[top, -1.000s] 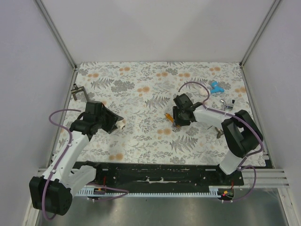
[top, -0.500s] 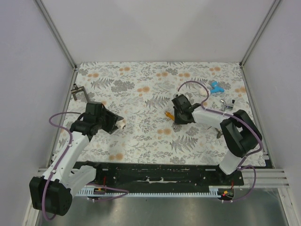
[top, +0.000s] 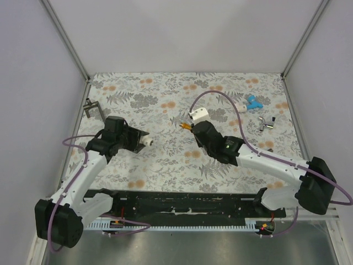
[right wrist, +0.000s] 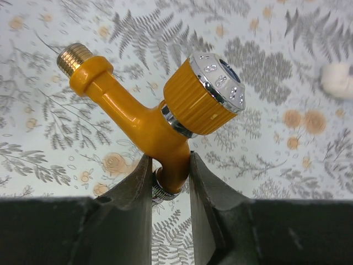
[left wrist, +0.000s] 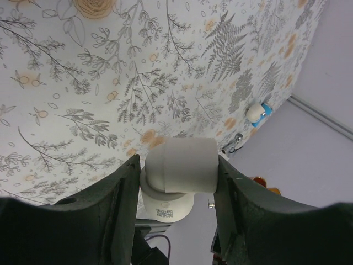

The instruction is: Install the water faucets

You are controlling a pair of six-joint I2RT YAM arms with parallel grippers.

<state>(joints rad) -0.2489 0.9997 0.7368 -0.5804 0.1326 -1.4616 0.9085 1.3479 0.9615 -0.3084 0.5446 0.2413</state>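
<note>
Over the counter (top: 165,160), our right jaws clamp the orange faucet (right wrist: 160,118) by its neck, brass thread (right wrist: 74,58) left free, while our left jaws grip a white elbow fitting (left wrist: 182,165) nearby, apparently so the two can be screwed together.

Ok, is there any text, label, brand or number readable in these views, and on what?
Nothing here can be quoted.
Small dark print on the lower end of the white elbow fitting: too small to read.
Raised marks on the chrome rim of the orange faucet knob: not legible as characters.
</note>
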